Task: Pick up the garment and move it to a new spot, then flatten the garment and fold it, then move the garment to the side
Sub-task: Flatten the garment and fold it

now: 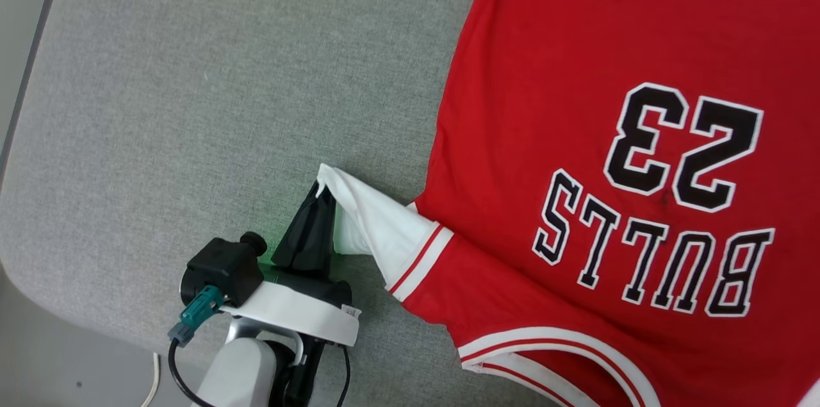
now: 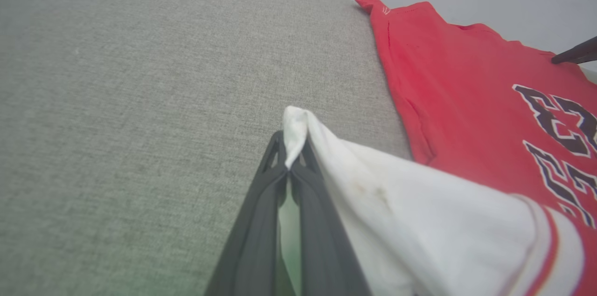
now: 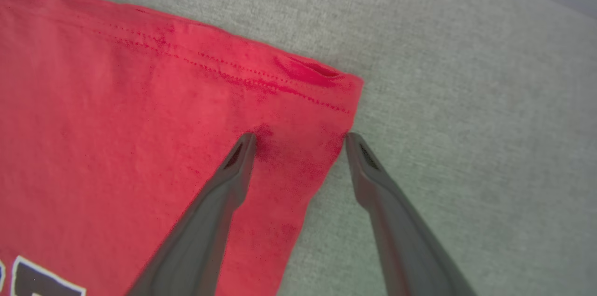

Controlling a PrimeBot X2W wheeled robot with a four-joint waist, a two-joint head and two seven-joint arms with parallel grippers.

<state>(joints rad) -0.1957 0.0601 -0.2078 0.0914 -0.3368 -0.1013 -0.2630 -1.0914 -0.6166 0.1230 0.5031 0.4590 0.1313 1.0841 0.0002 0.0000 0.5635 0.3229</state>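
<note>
The garment (image 1: 544,106) is a red jersey lying flat on the grey table, its black numerals and lettering face up on the right of the head view. My left gripper (image 1: 320,192) is shut on the tip of the white sleeve (image 1: 378,231) and holds it lifted off the cloth surface; in the left wrist view the left gripper (image 2: 289,158) pinches the sleeve (image 2: 419,212) between both fingers. In the right wrist view my right gripper (image 3: 301,136) stands open over the garment's hem corner (image 3: 322,100), one fingertip on the red fabric, the other at its side edge.
Grey fabric table surface (image 1: 224,93) stretches wide to the left of the garment. The table's rounded front-left edge (image 1: 38,291) drops to a pale floor. A dark fingertip (image 2: 576,53) of the other arm shows at the far right of the left wrist view.
</note>
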